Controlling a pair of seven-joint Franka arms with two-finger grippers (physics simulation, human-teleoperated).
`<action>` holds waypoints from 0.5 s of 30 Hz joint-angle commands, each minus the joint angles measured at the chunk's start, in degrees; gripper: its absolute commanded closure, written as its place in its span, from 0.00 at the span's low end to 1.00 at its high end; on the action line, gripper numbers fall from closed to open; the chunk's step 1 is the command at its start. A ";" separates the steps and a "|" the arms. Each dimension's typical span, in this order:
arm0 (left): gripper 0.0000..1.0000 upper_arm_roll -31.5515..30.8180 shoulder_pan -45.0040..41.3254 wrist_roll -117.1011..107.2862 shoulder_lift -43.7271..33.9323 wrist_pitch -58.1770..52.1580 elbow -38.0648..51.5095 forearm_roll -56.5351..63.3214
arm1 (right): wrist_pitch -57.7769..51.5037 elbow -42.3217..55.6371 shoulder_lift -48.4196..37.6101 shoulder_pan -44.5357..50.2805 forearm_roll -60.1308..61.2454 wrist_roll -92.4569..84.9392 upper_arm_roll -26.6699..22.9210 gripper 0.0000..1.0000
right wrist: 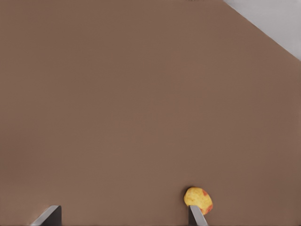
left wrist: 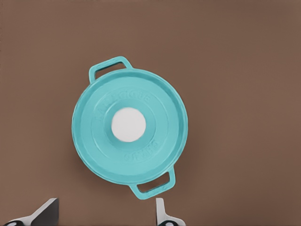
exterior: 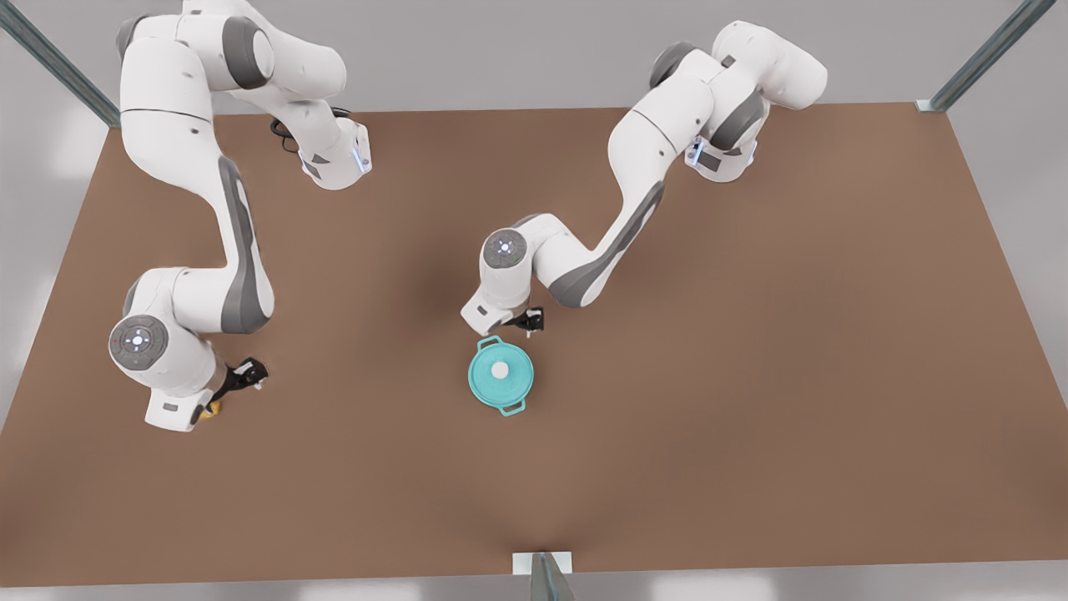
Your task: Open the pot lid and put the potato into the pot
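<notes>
Two arms over the brown table [exterior: 751, 376], and the pot lid [exterior: 501, 373] sits flat on the pot [exterior: 511, 408], white knob up, near the table's middle. Left gripper [exterior: 528, 320] hovers just beside the pot, its fingers [left wrist: 46, 212] spread wide. Over at the front view's left, the right gripper [exterior: 242, 380] hangs with fingers [right wrist: 197, 216] apart, and the potato [right wrist: 198, 199] lies on the table well below one fingertip, well apart from the pot.
</notes>
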 commanded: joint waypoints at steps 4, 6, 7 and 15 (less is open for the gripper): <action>0.00 1.46 0.02 -20.80 3.88 7.19 3.98 0.87 | 22.32 0.09 3.43 -2.43 -1.87 -47.33 0.00 0.00; 0.00 2.51 0.02 -18.69 5.63 8.95 5.13 0.96 | 26.01 -0.09 6.24 -2.96 -1.96 -49.79 0.00 0.00; 0.00 2.43 0.02 -17.90 5.72 9.39 5.04 0.96 | 26.36 -0.17 6.68 -3.58 -2.05 -51.11 0.00 0.00; 0.00 2.69 -0.07 -16.93 7.57 13.52 5.04 1.75 | 25.66 0.18 10.73 -9.11 -1.96 -57.26 0.26 0.00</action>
